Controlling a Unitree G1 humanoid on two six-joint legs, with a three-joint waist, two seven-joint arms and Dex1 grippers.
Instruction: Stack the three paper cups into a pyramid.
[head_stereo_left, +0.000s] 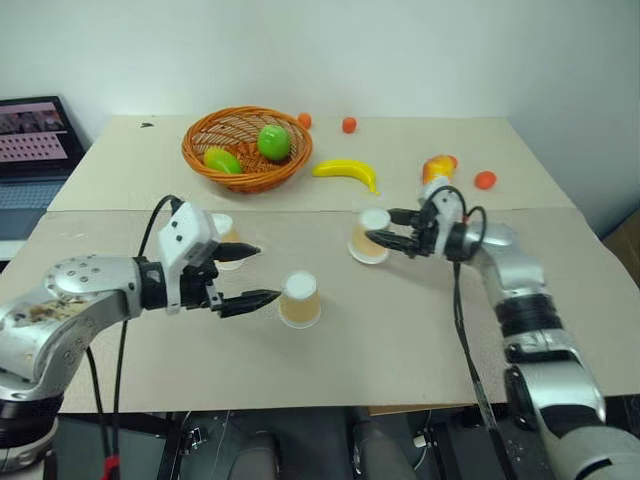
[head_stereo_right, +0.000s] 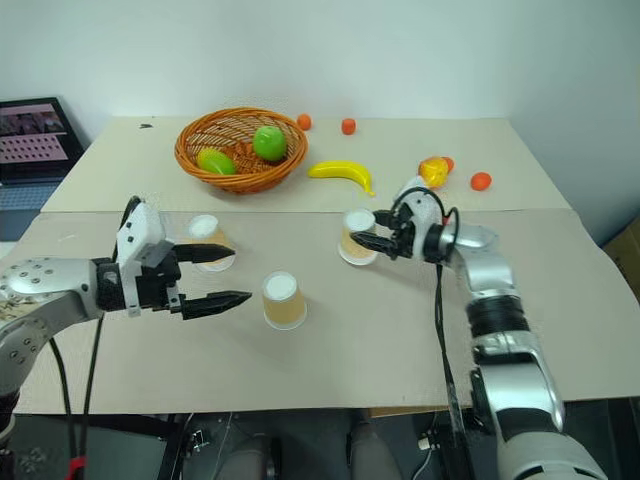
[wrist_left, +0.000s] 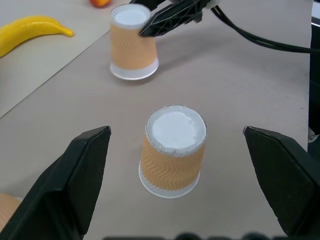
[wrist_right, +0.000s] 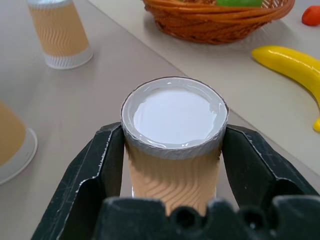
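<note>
On the table, right gripper (wrist_right: 172, 165) jaws clamped on upturned cup (wrist_right: 174, 135), left gripper (head_stereo_left: 252, 274) jaws wide, empty.

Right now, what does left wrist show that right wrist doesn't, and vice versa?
Left wrist: the left gripper open around the middle cup, not touching, and a cable.
Right wrist: the right gripper shut on its cup, and the basket.
Both: the held cup, the banana and the table.

No legible text, label or number anywhere
</note>
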